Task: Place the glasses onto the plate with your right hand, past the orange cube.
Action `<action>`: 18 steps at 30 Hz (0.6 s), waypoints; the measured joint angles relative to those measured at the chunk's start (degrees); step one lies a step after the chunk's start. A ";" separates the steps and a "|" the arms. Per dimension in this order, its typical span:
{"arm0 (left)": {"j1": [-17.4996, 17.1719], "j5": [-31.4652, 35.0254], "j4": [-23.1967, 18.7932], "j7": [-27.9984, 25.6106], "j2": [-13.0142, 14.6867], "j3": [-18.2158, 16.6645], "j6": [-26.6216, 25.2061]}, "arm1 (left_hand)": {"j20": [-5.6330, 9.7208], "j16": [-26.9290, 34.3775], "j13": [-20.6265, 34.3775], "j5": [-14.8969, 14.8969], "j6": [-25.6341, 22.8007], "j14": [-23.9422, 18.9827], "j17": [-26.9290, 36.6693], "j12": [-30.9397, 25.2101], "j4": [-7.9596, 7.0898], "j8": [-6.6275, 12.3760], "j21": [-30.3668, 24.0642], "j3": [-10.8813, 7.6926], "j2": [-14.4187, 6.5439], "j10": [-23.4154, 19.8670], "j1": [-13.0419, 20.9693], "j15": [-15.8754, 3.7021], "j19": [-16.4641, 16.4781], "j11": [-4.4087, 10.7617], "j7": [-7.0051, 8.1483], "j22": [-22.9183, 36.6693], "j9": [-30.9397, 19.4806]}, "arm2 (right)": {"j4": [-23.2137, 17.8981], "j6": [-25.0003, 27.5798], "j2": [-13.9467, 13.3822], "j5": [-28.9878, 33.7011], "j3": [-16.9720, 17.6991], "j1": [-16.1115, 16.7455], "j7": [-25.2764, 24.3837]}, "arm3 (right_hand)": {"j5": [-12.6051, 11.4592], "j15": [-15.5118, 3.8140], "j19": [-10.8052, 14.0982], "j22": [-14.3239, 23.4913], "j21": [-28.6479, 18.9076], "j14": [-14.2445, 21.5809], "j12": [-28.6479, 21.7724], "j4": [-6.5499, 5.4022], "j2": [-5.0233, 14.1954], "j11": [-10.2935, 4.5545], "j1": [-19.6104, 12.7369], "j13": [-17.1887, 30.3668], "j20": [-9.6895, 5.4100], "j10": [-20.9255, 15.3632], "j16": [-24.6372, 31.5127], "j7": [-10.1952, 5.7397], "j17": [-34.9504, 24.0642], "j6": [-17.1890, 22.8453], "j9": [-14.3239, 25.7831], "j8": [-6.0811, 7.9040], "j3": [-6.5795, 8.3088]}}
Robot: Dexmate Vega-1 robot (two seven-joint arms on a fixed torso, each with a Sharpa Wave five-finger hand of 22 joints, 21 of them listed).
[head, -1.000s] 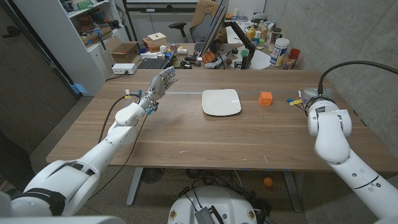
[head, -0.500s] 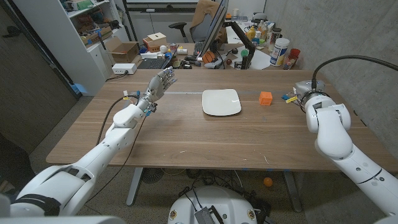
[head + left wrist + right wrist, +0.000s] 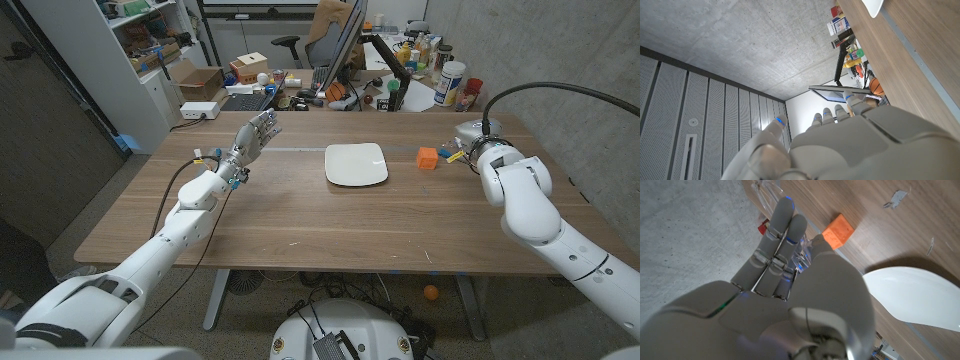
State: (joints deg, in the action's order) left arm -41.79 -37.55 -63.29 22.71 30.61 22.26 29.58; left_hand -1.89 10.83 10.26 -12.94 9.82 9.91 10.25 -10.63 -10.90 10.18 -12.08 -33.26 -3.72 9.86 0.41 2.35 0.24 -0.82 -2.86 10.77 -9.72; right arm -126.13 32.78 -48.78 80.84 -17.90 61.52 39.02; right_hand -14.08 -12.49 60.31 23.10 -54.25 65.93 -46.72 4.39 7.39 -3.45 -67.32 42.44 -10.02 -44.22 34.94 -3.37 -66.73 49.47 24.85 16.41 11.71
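The white plate [image 3: 356, 164] lies on the wooden table [image 3: 300, 220]. The orange cube [image 3: 428, 157] stands near the plate, on its right side. Just past the cube, further from the plate, is the right hand [image 3: 466, 140]; in the right wrist view, clear glasses [image 3: 771, 191] are held between its fingers. The left hand [image 3: 254, 134] hovers well apart from the plate on its left side, with fingers spread and holding nothing.

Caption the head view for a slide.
Right hand nears the orange cube beside the white plate; left hand raised.
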 measured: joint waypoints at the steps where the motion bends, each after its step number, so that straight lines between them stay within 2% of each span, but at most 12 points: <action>1: -0.05 0.00 -0.07 -0.05 0.03 -0.02 0.00 | -0.08 0.00 0.00 0.00 0.00 0.00 0.00 0.00 0.00 0.00 0.00 0.00 0.00 0.00 0.00 0.00 -0.08 0.00 0.00 0.00 0.00 | 0.01 -0.04 -0.09 -0.07 -0.10 -0.10 -0.11 | 0.00 0.00 0.00 0.00 -0.21 0.00 -0.09 0.00 0.00 0.09 0.00 -0.05 0.00 -0.10 0.00 0.09 0.00 0.11 0.00 0.00 0.00; 13: -2.55 -0.01 -3.32 -2.83 1.55 -1.31 -0.03 | -0.37 0.00 0.00 0.00 -0.12 0.00 0.00 0.00 0.25 0.00 0.00 0.25 0.00 0.00 0.00 0.00 -0.37 0.00 0.13 0.00 0.00 | 0.00 -2.14 -1.74 -2.75 -3.03 -3.19 -4.65 | 0.00 -0.10 -0.20 -0.26 -1.17 0.72 -0.75 0.01 -0.27 0.17 -0.27 0.44 -0.21 -0.21 -0.23 0.30 -0.53 0.90 -0.03 -0.01 0.01; 18: -4.00 0.06 -4.87 -4.86 2.51 -2.28 -0.10 | -0.37 0.00 0.00 0.00 -0.21 0.21 0.00 0.00 0.25 0.00 0.00 0.25 0.00 0.00 0.00 0.21 -0.37 0.00 0.22 0.00 0.00 | -0.01 -3.35 -1.98 -3.82 -4.21 -4.50 -6.65 | 0.01 -0.10 -0.61 -0.53 -1.65 0.72 -0.75 0.25 -0.27 0.27 -0.27 0.45 0.20 -0.33 -0.22 0.08 -0.80 1.13 -0.04 -0.02 0.24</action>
State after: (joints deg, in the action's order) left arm -45.79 -37.49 -68.16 17.86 33.13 19.98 29.48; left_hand -2.27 10.83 10.26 -12.94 9.61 10.12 10.25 -10.63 -10.66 10.18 -12.08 -33.02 -3.72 9.86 0.41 2.56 -0.13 -0.82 -2.64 10.77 -9.72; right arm -126.14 29.43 -50.75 77.03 -22.12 57.02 32.37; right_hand -14.07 -12.59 59.70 22.57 -55.90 66.65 -47.47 4.64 7.12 -3.18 -67.59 42.89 -9.82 -44.55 34.71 -3.29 -67.53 50.60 24.81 16.40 11.95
